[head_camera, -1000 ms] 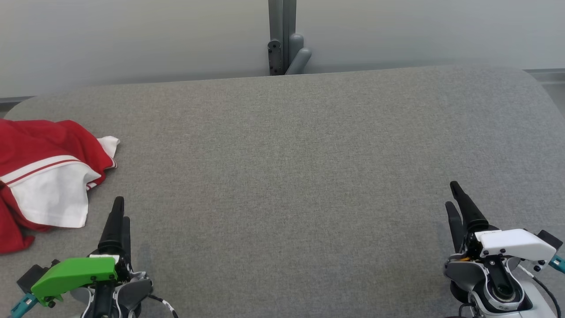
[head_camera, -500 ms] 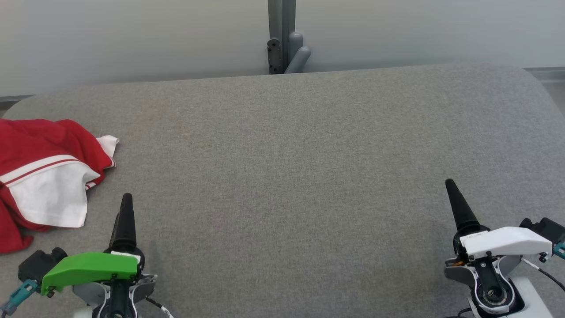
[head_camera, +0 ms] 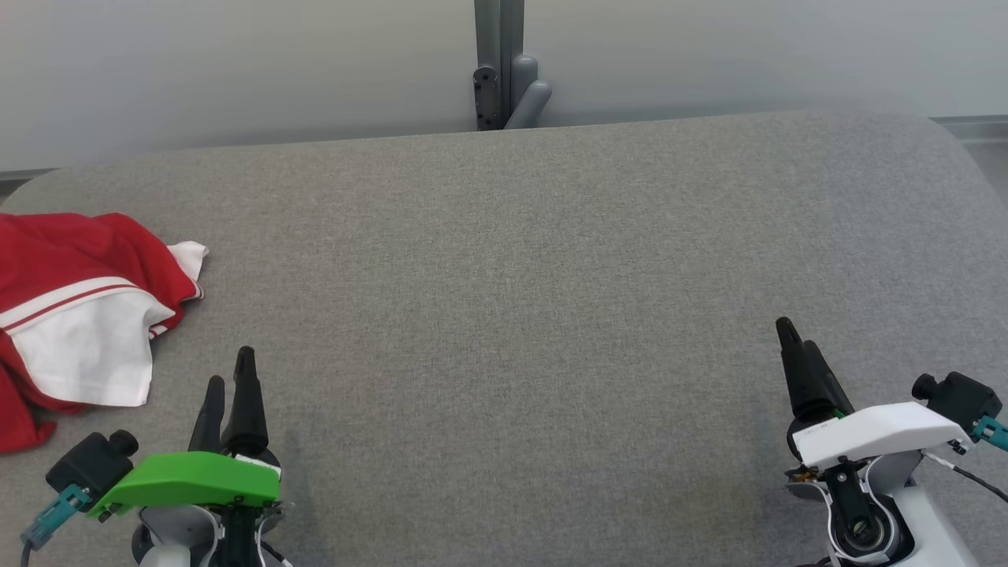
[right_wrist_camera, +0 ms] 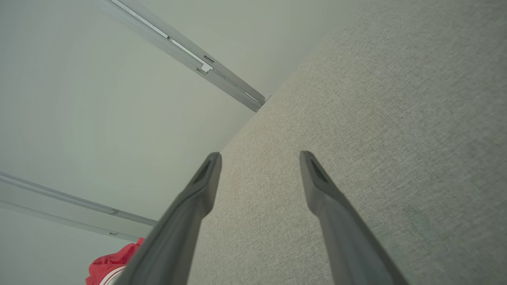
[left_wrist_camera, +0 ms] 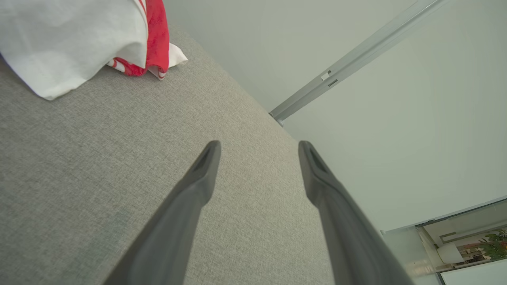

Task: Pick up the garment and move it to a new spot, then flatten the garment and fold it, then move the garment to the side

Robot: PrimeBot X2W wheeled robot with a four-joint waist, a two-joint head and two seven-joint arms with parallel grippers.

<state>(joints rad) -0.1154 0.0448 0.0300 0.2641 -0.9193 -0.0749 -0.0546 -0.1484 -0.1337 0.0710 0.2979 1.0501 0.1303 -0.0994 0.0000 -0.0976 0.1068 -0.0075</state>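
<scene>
Red-and-white garment (head_camera: 79, 315) crumpled at the left edge of the grey fabric surface (head_camera: 504, 276), near the left gripper (left_wrist_camera: 258, 143) but untouched. Fingers of left gripper and right gripper (right_wrist_camera: 259, 154) spread wide, gripping nothing, over bare fabric.

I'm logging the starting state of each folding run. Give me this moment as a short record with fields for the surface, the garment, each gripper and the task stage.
table: grey fabric top
garment: red and white, crumpled, lying at the table's left edge, partly cut off by the head view
left gripper: open, empty, near the garment but apart from it
right gripper: open, empty, over the table's right side
stage: garment not yet picked up
</scene>
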